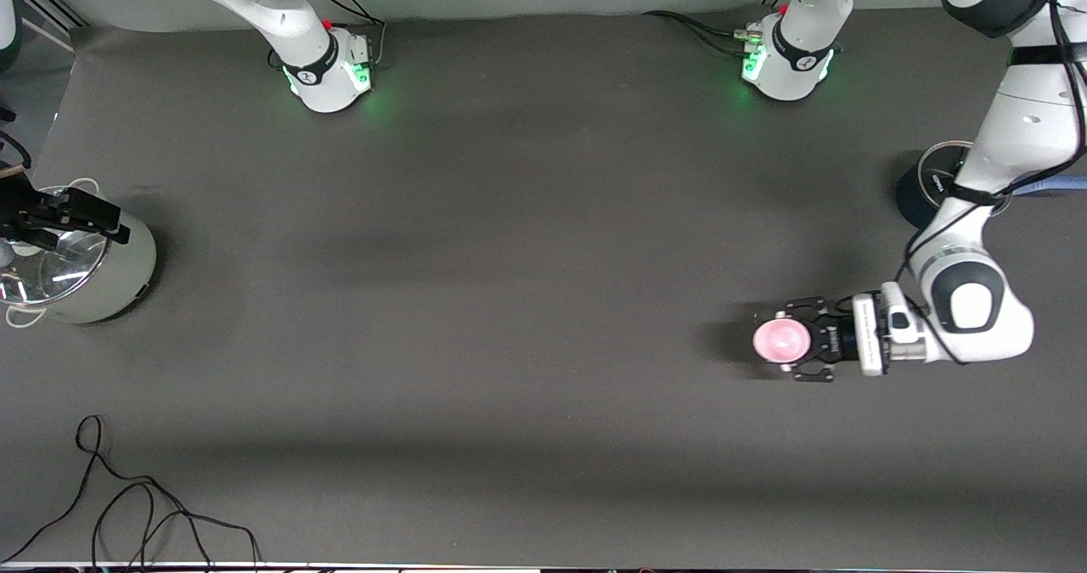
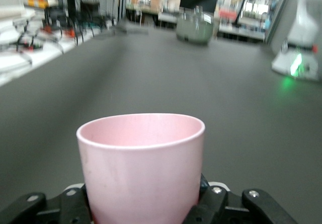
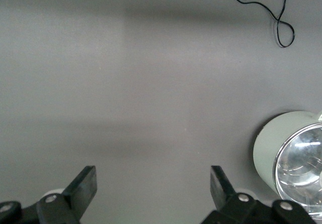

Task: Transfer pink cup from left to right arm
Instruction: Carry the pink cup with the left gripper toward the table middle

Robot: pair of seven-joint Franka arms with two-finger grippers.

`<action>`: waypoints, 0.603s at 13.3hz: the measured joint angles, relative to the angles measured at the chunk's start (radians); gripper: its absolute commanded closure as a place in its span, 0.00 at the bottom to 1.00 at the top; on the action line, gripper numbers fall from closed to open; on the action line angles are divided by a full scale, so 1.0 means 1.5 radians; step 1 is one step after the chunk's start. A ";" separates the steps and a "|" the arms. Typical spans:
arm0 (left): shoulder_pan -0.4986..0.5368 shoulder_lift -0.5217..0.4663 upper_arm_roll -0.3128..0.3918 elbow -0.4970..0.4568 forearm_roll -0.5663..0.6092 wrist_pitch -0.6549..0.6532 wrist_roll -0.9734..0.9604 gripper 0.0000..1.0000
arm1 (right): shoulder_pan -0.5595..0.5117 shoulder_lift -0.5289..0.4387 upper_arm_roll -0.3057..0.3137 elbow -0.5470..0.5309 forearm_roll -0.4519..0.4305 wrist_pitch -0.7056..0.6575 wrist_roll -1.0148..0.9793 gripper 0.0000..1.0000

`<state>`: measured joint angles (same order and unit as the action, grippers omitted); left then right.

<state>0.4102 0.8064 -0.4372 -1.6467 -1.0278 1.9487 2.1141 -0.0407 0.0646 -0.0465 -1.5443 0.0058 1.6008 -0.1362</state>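
Pink cup clamped in the left gripper

The left gripper [image 1: 796,341] is clamped on the smooth, tapered plastic pink cup [image 1: 779,340] upright above the matte grey table [image 1: 509,301], toward the left arm's end. The right gripper [image 3: 153,186] waits, fingers spread, beside a pale-green pot [image 1: 81,259] with a shiny glass lid.

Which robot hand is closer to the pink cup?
The left gripper: its fingers are shut on the pink cup. The right gripper waits open over the pale green pot at the right arm's end.
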 measured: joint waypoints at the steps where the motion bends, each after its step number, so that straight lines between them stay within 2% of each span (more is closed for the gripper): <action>1: -0.026 0.000 -0.011 0.012 -0.029 0.025 -0.026 1.00 | 0.000 0.000 0.000 0.000 0.000 0.000 0.000 0.00; 5: -0.163 0.000 -0.026 0.076 -0.093 0.199 -0.133 1.00 | -0.001 0.000 -0.001 0.000 0.000 0.000 0.000 0.00; 8: -0.275 0.000 -0.028 0.143 -0.102 0.339 -0.260 1.00 | -0.001 0.000 -0.001 0.000 0.000 0.000 0.000 0.00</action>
<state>-0.0028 0.8060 -0.4790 -1.4316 -1.1805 2.4576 1.7245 -0.0420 0.0653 -0.0480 -1.5442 0.0057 1.6008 -0.1363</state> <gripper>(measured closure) 0.344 0.000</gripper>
